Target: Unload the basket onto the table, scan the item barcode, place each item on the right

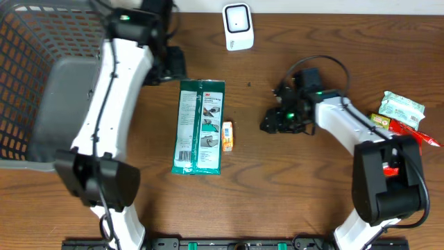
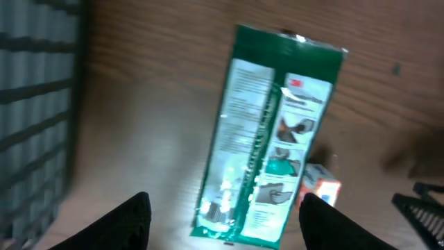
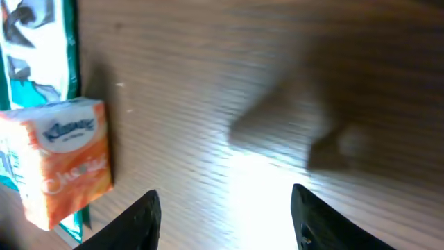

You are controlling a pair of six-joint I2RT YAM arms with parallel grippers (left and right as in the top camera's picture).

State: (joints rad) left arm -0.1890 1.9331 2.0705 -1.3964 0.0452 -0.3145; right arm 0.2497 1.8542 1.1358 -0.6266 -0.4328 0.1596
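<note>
nearest me on the table (image 1: 298,201) a green packet (image 1: 200,126) lies flat in the middle, its length running near to far, printed side up, and a small orange carton touches its right edge. just right of those the right claw (image 1: 272,123) hangs low over bare wood, jaws wide apart and holding nothing, with some snack packs (image 1: 402,107) off at the right edge. farther off, the left claw (image 1: 170,66) hovers just beyond the packet's far left corner, also wide and empty, a wire basket (image 1: 28,69) fills the far left, and the white scanner (image 1: 238,26) stands at the far edge, well apart from the packet.
</note>
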